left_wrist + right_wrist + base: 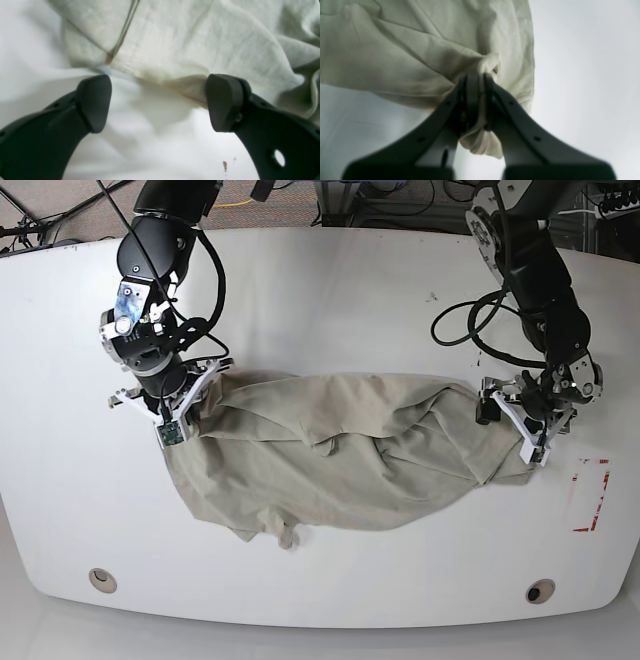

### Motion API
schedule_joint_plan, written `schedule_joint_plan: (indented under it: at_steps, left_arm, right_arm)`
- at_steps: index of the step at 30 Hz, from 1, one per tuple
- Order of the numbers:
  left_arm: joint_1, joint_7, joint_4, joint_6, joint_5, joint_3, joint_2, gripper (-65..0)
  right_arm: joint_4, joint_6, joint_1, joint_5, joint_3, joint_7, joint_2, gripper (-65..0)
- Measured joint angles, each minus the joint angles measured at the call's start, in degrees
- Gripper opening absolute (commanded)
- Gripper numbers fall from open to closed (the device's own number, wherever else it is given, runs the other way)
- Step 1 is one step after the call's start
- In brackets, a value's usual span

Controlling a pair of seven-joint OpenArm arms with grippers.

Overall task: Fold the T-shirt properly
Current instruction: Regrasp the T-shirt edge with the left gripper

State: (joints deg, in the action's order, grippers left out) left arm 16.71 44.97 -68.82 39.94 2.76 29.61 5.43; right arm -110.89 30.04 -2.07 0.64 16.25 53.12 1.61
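Observation:
The khaki-beige T-shirt (340, 450) lies crumpled and stretched sideways across the middle of the white table (330, 300). In the base view my right gripper (188, 402) is at the shirt's left end. The right wrist view shows that gripper (481, 80) shut on a bunched fold of the T-shirt (407, 55), with cloth hanging between the fingers. My left gripper (508, 422) stands at the shirt's right end. Its jaws are wide open in the left wrist view, the gripper (158, 100) straddling a hem edge of the T-shirt (190, 45) without pinching it.
Black cables (470, 320) trail over the table's back right. A red outline mark (592, 495) is on the table at the right edge. Two round holes (100, 580) (540, 591) sit near the front edge. Small brown specks (225, 165) mark the surface by my left gripper.

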Motion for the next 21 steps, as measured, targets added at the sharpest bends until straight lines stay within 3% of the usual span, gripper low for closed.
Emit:
schedule_joint_plan:
  at_steps: [21]
  left_arm:
    - [3.58, 0.20, 0.17, -0.02, 0.22, -0.44, -1.51, -9.9]
  right_arm:
    - [0.00, 0.00, 0.00, 0.00, -0.11, 0.00, 0.00, -65.0]
